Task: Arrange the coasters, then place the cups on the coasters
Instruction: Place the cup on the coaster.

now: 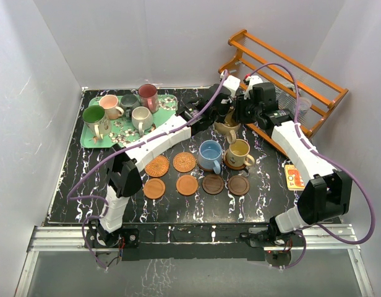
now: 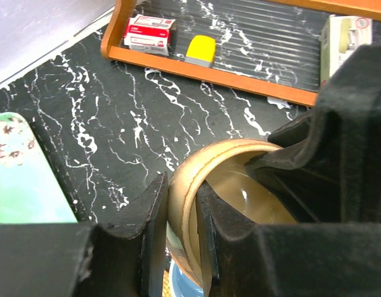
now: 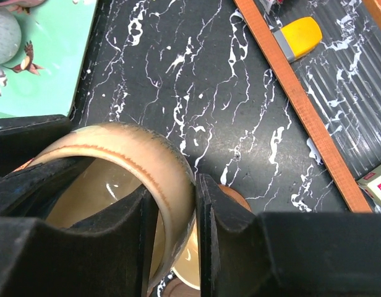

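Holding the tan mug (image 1: pixel 227 129) aloft over the far middle of the table, with the left gripper (image 2: pixel 182 229) and the right gripper (image 3: pixel 171 223) both nipped onto its rim, one finger inside the wall and one outside. Probably a hand-over, to judge by the double hold: a way of passing the cup to whichever arm reaches its spot more easily.

Beneath, showing six bare coasters (image 1: pixel 187 184) set out in two rows toward the near edge, tan woven ones to the left and dark wood to the right. Seating the light blue mug (image 1: pixel 209 154) and the yellow-cream mug (image 1: pixel 239 152) in the far row, the latter plainly on an orange-brown disc. Leaving five more mugs on the green tray (image 1: pixel 86 141) at far left.

Keeping the wooden rack (image 1: pixel 283 73) at far right, off the working patch, with red-and-white boxes (image 2: pixel 150 32) and a yellow block (image 2: pixel 201 49) on it. No reading the print on those boxes, nor on the orange card (image 1: pixel 294 176) at near right: too small and blurred.
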Tool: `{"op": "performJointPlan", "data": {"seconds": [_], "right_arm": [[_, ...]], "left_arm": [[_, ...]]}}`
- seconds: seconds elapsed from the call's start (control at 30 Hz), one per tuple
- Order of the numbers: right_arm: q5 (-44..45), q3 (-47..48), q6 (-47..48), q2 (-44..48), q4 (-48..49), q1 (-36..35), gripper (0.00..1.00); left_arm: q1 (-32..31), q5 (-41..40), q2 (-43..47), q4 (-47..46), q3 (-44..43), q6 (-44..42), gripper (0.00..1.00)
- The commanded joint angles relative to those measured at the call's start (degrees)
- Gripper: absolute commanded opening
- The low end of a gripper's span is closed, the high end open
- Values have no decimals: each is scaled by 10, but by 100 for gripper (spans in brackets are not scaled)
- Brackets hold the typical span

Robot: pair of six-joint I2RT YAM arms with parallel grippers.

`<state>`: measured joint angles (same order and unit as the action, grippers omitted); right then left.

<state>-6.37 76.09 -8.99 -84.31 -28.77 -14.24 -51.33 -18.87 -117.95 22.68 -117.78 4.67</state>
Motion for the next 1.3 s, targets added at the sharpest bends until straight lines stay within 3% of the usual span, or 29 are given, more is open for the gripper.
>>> {"op": "performJointPlan", "data": {"seconds": [0.0,0.23,0.73,1.0,1.13,1.27], "right_arm": [[60,6,8,3,73,5,0],[71,2,28,18,80,4,0],[84,-13,70,59,91,6,0],[12,-40,128,112,71,30,0],[-47,-63,200,159,41,34,0],[-141,-56,300,179,-70,33,0]], "left_arm": [[-33,149,52,-56,-59,37,19],[-33,170,63,-49,-64,29,21],[-30,108,120,-54,11,-41,23],[-10,92,190,-2,68,-141,24],[28,123,239,36,118,-189,32],[93,197,281,65,159,-211,53]]}}
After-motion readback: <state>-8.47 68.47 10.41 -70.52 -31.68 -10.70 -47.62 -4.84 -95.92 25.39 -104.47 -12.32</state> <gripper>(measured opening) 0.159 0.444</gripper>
